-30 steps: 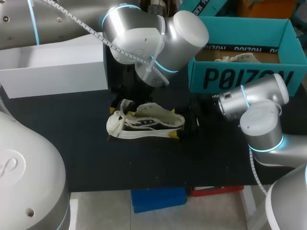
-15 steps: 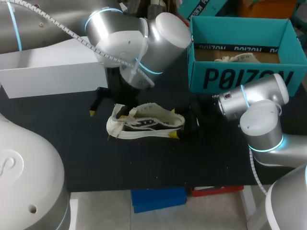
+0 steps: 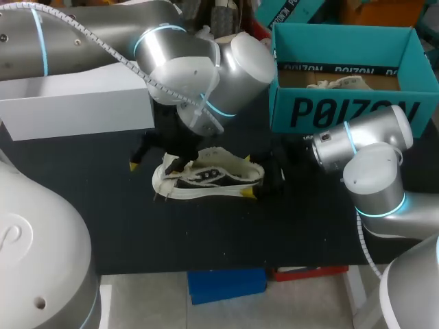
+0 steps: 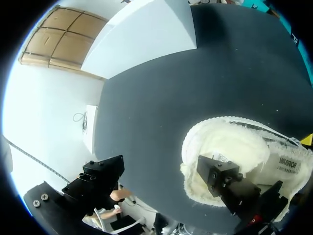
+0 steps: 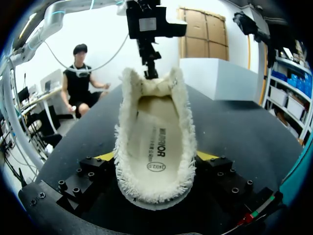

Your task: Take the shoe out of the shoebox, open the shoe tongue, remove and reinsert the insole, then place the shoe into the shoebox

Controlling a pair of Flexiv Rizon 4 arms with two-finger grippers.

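A cream low shoe (image 3: 206,177) with a fuzzy edge lies on its sole on the black table (image 3: 103,205), toe toward my left arm. My right gripper (image 3: 252,177) is shut on its heel, one yellow tip on each side. From the right wrist, the shoe (image 5: 155,122) runs ahead from between the fingers of the right gripper (image 5: 155,161), and its printed insole (image 5: 154,147) lies flat inside. My left gripper (image 3: 152,164) hangs open over the toe. Seen from the left wrist, the left gripper (image 4: 161,178) has one finger above the shoe (image 4: 230,152) and the other over bare table.
A teal shoebox (image 3: 343,110) stands open at the back right with a second shoe (image 3: 339,84) inside. A white box (image 3: 75,103) sits at the back left. Bare black table lies in front of the shoe.
My left gripper has opened wide at the shoe's front, its outer finger swinging out past the toe. The shoe and right arm have stayed put.
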